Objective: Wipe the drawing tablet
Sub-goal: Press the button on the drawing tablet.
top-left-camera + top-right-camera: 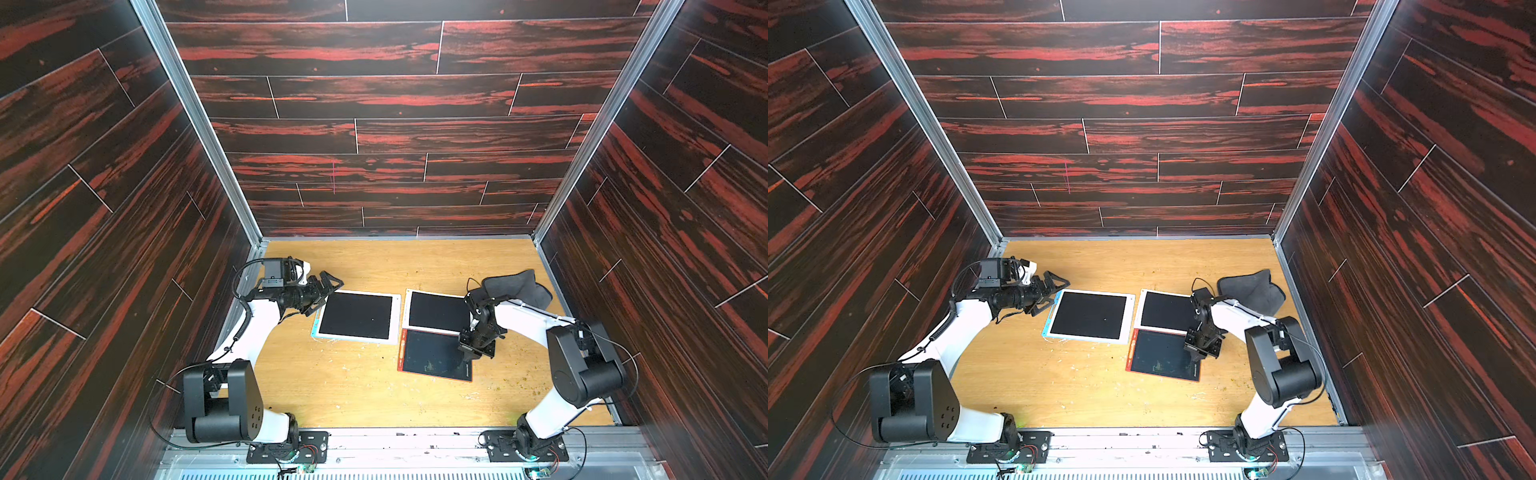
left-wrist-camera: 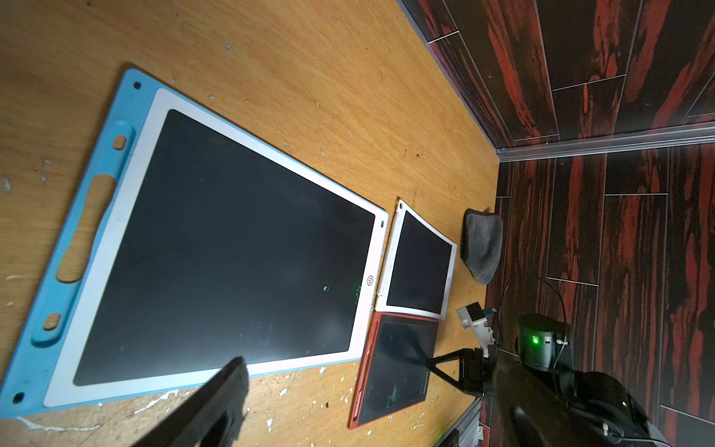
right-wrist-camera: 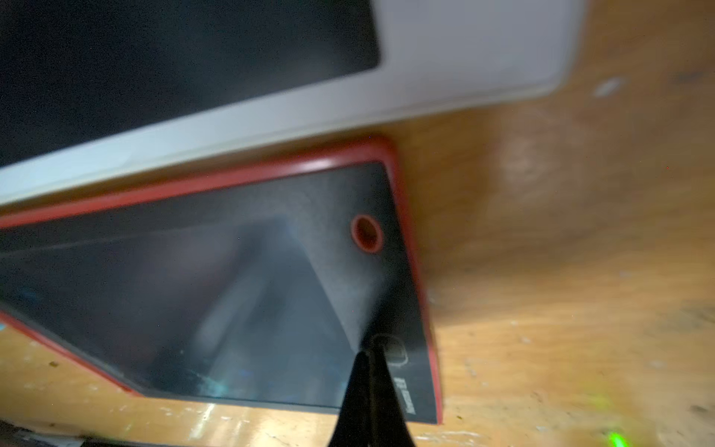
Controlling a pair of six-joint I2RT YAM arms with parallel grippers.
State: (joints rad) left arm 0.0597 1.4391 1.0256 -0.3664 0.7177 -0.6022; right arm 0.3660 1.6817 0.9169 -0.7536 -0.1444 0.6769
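The red-framed drawing tablet lies flat at the front right, with faint greenish marks near the front edge of its dark screen. My right gripper is shut with nothing in it. Its tips press down on a small outlined button on the tablet's right border. A grey cloth lies bunched at the back right, behind the right arm and apart from both grippers. My left gripper hangs open and empty just over the left edge of the large blue-framed tablet. Both of its fingers show in the left wrist view.
A white-framed tablet lies just behind the red one, almost touching it, with a blank dark screen. The blue-framed tablet's screen is blank too. White paint flecks dot the wooden floor. Dark panelled walls close in on three sides.
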